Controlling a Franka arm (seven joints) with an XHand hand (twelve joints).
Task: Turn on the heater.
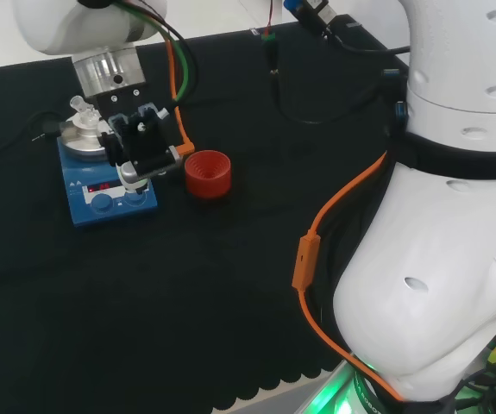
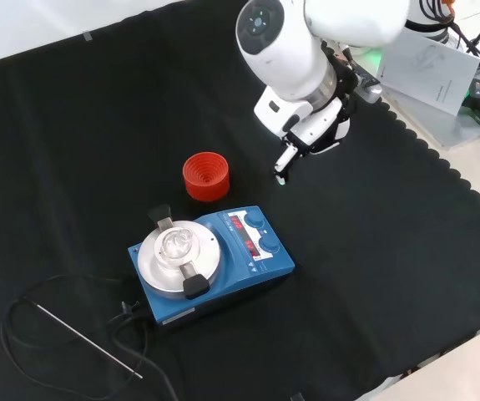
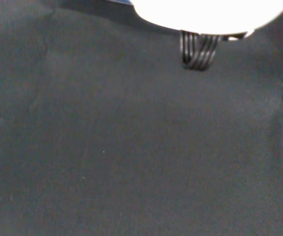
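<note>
Your hand hangs above the cloth, and in the head view it overlaps the right end of the heater, so it seems to sit right over the knobs; whether its fingers are spread or curled you cannot tell there. The front view corrects that: the hand is up beyond the heater, apart from it, with one thin finger pointing down toward bare cloth, its tip clear of both the heater and the red ribbed ring. The wrist view gives you dark cloth and a blurred white part of the hand. The heater is a blue box whose long axis runs, in the front view, from lower left to upper right; the round metal plate with a clear glass piece on it takes the left part, and the panel with red lit display and two blue knobs faces the upper right, toward the hand. The red ring stands just beyond the heater's far edge, to the left of the finger in that view. A thin rod and black cable lie at the heater's lower left. To the right of the heater you have open cloth out to the scalloped edge.
</note>
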